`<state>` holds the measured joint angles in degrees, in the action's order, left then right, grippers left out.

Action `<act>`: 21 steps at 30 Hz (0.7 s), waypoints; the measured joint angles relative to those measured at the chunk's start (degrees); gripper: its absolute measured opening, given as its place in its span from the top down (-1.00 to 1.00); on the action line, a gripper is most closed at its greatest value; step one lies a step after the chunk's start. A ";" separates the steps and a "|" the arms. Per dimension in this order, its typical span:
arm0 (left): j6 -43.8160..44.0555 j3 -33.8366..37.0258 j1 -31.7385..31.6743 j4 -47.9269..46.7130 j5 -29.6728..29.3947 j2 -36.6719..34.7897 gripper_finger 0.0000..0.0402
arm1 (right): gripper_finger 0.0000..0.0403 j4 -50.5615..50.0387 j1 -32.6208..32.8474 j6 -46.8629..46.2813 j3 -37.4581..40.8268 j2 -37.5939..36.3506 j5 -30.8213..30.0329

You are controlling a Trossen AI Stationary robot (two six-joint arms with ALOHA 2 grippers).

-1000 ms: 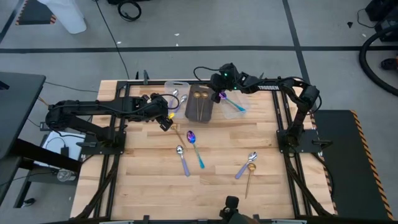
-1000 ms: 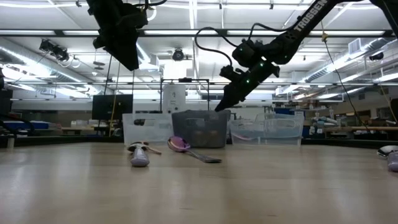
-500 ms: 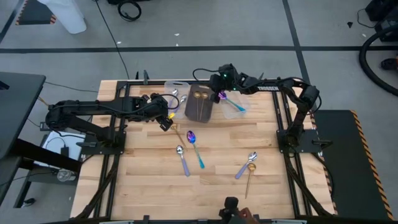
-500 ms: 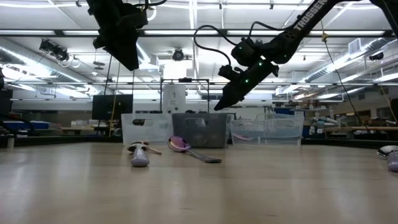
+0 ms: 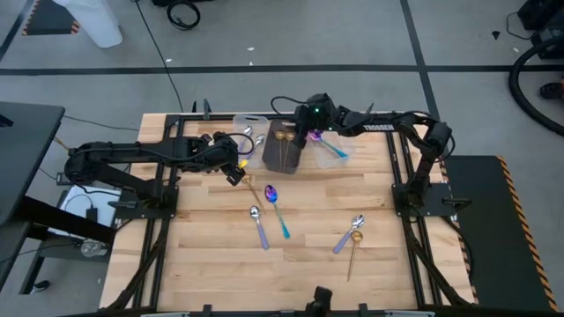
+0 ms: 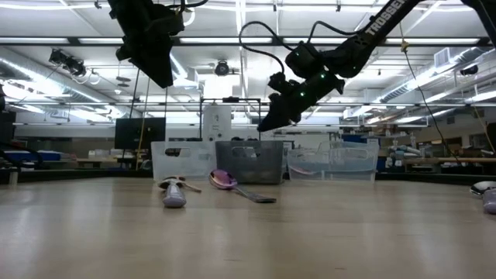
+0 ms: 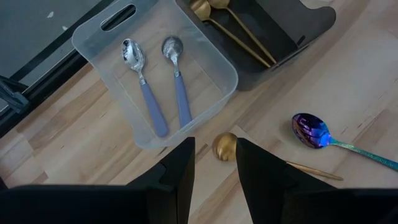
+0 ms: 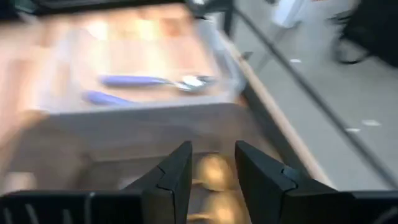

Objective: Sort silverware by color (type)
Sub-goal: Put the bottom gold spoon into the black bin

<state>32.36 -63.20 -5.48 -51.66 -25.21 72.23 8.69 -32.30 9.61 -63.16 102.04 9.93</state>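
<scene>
Spoons [image 5: 276, 208] scattered mid-table, wide bare wood [image 5: 203, 255] toward near edge

The left gripper [image 5: 236, 169] hovers with bare wood around it; just below its parted fingers lies a gold spoon [image 7: 225, 148], and ahead stand the clear bin [image 7: 217, 62] and the dark bin [image 7: 311, 25]. The right gripper [image 5: 298, 139] hangs above the dark bin's gold spoons [image 8: 211, 171], nothing between its open fingers, the bin walls beneath.
</scene>
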 joint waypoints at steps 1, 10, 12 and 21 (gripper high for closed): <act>0.00 -0.02 0.00 0.00 0.00 0.02 0.38 | 0.35 -0.06 0.64 -1.38 0.00 0.00 1.41; -2.57 0.00 -0.02 -0.02 -0.01 0.00 0.38 | 0.40 -1.72 7.21 -10.02 0.00 -4.75 5.18; -4.10 0.00 -0.02 0.01 -0.01 0.00 0.38 | 0.40 -2.73 8.70 -11.42 -0.02 -6.59 5.21; -13.38 0.00 0.14 7.95 0.58 0.00 0.38 | 0.41 -7.33 14.35 -33.59 -0.04 -9.94 6.54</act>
<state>18.98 -63.20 -5.33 -43.71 -24.63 72.23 1.36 -17.96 -23.98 -63.20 92.09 16.47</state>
